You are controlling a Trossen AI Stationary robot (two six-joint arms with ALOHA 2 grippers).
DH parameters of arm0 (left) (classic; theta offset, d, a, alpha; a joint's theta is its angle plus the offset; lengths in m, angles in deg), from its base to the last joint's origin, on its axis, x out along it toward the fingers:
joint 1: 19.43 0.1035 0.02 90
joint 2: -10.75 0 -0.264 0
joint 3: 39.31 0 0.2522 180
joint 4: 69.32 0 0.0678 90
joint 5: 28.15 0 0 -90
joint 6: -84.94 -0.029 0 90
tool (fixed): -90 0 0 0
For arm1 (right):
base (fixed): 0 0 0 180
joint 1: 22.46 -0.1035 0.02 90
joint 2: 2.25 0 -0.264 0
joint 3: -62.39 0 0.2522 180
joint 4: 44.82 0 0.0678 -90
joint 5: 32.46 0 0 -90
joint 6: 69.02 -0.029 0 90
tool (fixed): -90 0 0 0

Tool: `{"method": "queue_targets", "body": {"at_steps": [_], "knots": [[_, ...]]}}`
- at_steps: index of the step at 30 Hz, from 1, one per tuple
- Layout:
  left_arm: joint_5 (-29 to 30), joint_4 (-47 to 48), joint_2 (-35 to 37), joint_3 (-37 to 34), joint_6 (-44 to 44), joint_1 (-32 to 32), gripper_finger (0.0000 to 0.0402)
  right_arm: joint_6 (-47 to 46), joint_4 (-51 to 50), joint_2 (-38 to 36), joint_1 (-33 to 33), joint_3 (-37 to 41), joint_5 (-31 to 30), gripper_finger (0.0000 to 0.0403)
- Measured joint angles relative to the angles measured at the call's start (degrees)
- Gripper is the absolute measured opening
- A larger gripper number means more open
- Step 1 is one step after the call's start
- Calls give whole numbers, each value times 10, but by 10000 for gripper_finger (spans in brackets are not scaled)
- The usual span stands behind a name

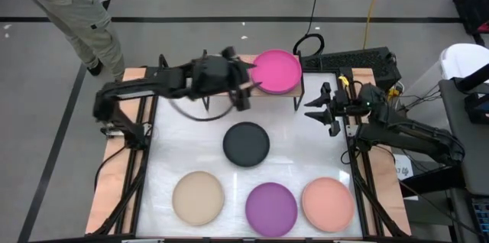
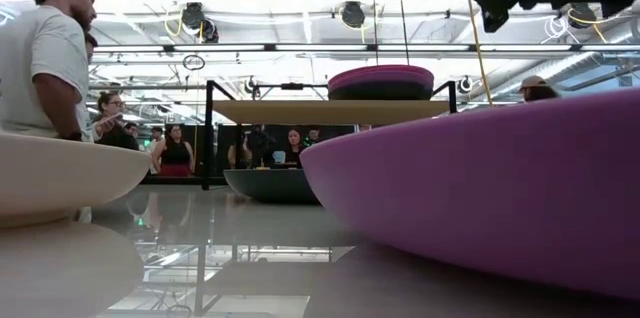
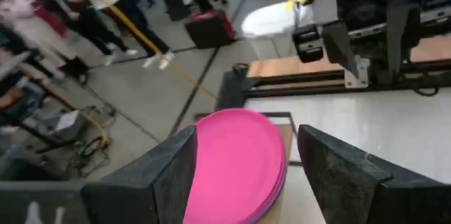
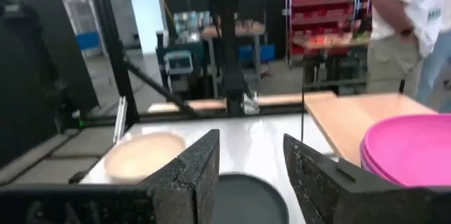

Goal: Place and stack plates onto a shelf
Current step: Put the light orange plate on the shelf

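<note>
A stack of plates topped by a magenta pink plate (image 1: 276, 71) (image 3: 236, 164) rests on the right half of the light-wood shelf (image 2: 330, 110). A purple rim (image 3: 276, 185) shows under the pink one. My left gripper (image 1: 244, 90) (image 3: 243, 175) hovers open just left of that stack, touching nothing. My right gripper (image 1: 325, 113) (image 4: 250, 175) is open in the air off the shelf's right end. On the table lie a dark grey plate (image 1: 246, 144), a beige plate (image 1: 198, 197), a purple plate (image 1: 270, 208) and a salmon-peach plate (image 1: 328, 203), each flat on its base.
The shelf's left half lies under my left arm in the high view. The shelf's thin black legs (image 2: 208, 133) stand at the table's far side. A person (image 1: 69, 6) stands beyond the far left corner, and more people (image 2: 175, 148) show behind the table. Cables and equipment (image 1: 359, 63) sit at the far right.
</note>
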Motion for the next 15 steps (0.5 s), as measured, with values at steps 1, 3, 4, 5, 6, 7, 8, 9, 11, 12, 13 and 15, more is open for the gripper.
{"method": "queue_targets", "body": {"at_steps": [1,3,4,5,6,7,8,9,11,12,13,15], "knots": [[8,4,17,-5,5,-8,250,9,-23,9,-3,-15,0,141],[20,-14,50,-20,14,-27,250,22,-63,22,-8,-44,0,141],[22,-22,68,-35,20,-36,250,25,-77,30,-12,-56,0,141],[22,-30,84,-52,26,-44,250,27,-92,37,-15,-67,0,141],[23,-45,98,-73,32,-53,250,30,-105,43,-18,-77,0,141],[25,-67,112,-98,40,-60,250,35,-121,49,-21,-88,0,141],[29,-84,126,-125,46,-67,250,42,-136,56,-24,-98,-1,141],[33,-106,139,-156,51,-74,250,48,-152,63,-29,-108,-1,141],[36,-172,164,-220,58,-92,250,58,-197,76,-39,-126,-1,141],[36,-202,176,-254,62,-100,250,65,-224,83,-45,-134,-1,141],[35,-236,186,-287,67,-109,250,72,-252,90,-52,-141,-2,141],[35,-308,200,-355,76,-126,250,82,-305,105,-68,-154,-7,141]]}}
